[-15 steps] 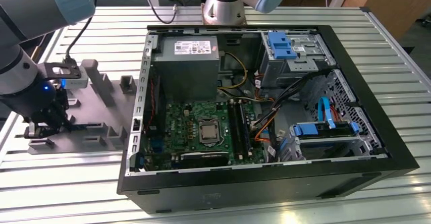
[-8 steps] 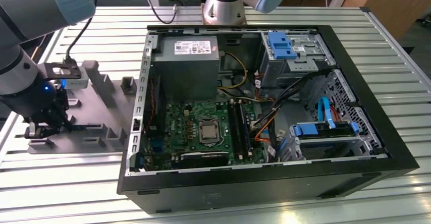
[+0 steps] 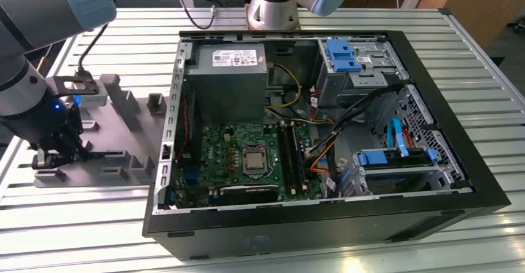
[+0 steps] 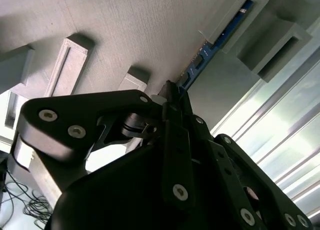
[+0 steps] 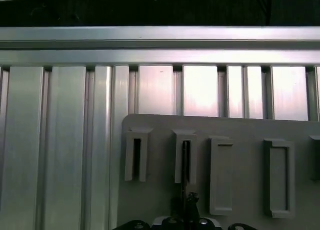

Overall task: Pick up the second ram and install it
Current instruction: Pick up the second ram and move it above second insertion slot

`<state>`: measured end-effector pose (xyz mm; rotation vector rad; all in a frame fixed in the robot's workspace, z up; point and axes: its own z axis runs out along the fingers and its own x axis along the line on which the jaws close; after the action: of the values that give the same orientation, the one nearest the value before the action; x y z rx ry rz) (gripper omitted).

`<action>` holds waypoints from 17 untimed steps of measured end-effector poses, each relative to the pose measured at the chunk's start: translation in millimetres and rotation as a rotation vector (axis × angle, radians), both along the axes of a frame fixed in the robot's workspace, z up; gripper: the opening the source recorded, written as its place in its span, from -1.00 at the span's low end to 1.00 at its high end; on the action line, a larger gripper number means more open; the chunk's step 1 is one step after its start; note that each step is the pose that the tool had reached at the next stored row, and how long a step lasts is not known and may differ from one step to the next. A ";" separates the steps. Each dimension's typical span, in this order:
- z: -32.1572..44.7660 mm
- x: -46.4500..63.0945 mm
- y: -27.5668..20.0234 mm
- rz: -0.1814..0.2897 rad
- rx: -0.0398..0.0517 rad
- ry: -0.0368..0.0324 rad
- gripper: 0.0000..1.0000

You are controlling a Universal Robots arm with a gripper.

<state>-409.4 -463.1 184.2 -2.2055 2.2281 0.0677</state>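
The second ram (image 4: pixel 216 43) is a thin blue-green board standing on edge in a slot of the grey holder plate (image 4: pixel 125 24). In the second wrist view my gripper (image 4: pixel 173 92) sits at one end of the stick, its dark fingers drawn together over the board's edge. The first wrist view shows the ram (image 5: pixel 186 157) edge-on in its slot, with the gripper (image 5: pixel 188 202) right at it. In the exterior view the gripper (image 3: pixel 51 159) is low over the holder plate (image 3: pixel 123 134), to the exterior view's left of the open computer case (image 3: pixel 328 227).
Inside the case lie the green motherboard (image 3: pixel 238 144) and its long black memory slots (image 3: pixel 291 156). The power supply (image 3: pixel 225 76), blue drive brackets (image 3: pixel 394 157) and loose cables crowd the case. Raised grey blocks (image 3: pixel 123 104) stand on the holder plate. The table (image 5: pixel 60 140) is ribbed aluminium.
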 end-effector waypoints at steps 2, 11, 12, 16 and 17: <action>-0.2 0.0 0.0 0.036 0.0000 0.0001 -0.72; -0.3 0.0 -0.1 0.026 -0.0001 -0.0001 -0.72; -0.3 0.0 0.0 0.020 -0.0001 -0.0002 -0.72; -0.3 0.0 -0.1 0.019 0.0000 -0.0002 -0.72; -0.3 0.0 0.0 0.019 0.0000 -0.0002 -0.72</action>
<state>-409.3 -463.1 184.0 -2.2269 2.2071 0.0677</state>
